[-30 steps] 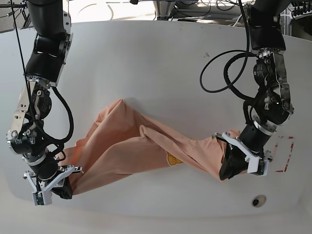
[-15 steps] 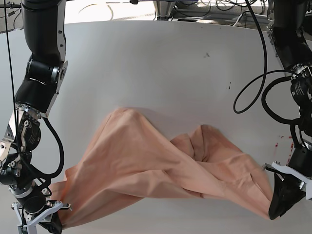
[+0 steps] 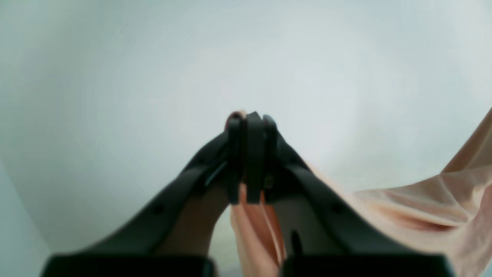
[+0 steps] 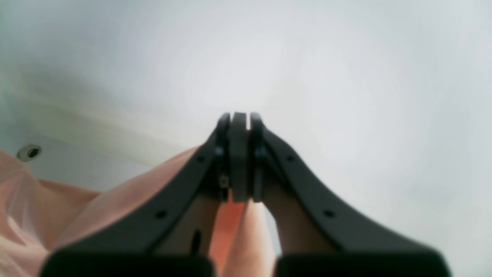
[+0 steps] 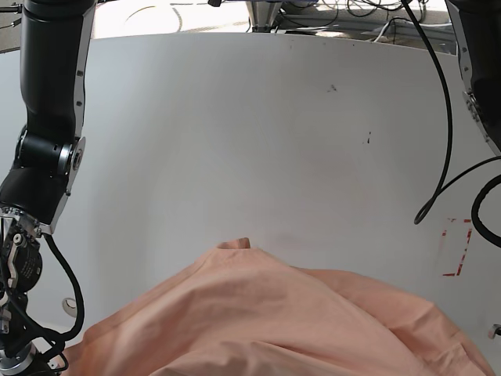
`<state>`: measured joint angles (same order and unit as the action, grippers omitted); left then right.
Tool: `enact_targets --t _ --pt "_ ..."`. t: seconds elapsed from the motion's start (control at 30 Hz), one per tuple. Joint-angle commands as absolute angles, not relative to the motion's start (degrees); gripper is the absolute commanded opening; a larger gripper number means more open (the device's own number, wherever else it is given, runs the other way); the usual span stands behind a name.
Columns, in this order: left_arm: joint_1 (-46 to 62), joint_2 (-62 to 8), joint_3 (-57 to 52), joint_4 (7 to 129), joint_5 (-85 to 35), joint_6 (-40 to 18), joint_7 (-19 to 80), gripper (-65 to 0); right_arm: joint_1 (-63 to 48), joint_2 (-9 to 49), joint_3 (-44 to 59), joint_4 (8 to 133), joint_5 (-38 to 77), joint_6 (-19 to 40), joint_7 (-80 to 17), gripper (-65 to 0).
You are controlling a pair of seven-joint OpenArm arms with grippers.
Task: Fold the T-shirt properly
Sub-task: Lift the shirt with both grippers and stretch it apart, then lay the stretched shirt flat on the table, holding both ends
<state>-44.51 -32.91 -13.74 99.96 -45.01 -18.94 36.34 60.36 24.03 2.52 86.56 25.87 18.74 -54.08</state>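
Both sets of jaws are pressed together on salmon-pink fabric. In the left wrist view the left gripper [image 3: 250, 127] has its dark fingers [image 3: 234, 154] closed flat against each other, a thin edge of the T-shirt [image 3: 415, 207] peeking out at the tips and a pleated fold of it hanging down between the finger bases; from there the cloth runs off to the right of that view as a loose, creased sheet rising toward the frame's edge. In the right wrist view the right gripper [image 4: 238, 127] is likewise clamped tight, with a band of the T-shirt [image 4: 115, 204] caught between the fingers [image 4: 221, 154] and falling below them, and the rest spreading away to the lower left of that view, where a small round hole [image 4: 29, 152] in the white table [image 4: 346, 77] shows just above the fabric. Both wrist views are soft and blurred, so finer details of the cloth cannot be made out. From the base view neither gripper's tips can be seen; the T-shirt [image 5: 266, 329] fills the bottom of the picture as a broad raised mound, its highest point a small folded peak near the middle, with smooth ridges slanting down to either side. Beyond it lies the white table [image 5: 258, 141], bearing a red marked corner [image 5: 458, 249] near its right edge, and black cables [image 5: 446, 149] hang beside the arm on that side.
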Motion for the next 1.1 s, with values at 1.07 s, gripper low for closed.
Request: enact_targets --t 1.07 --pt "-11.03 -30.81 -24.04 104.84 -50.15 -18.42 37.49 -65.0 21.05 28.26 12.44 103.16 29.14 18.86 -54.81 -64.4"
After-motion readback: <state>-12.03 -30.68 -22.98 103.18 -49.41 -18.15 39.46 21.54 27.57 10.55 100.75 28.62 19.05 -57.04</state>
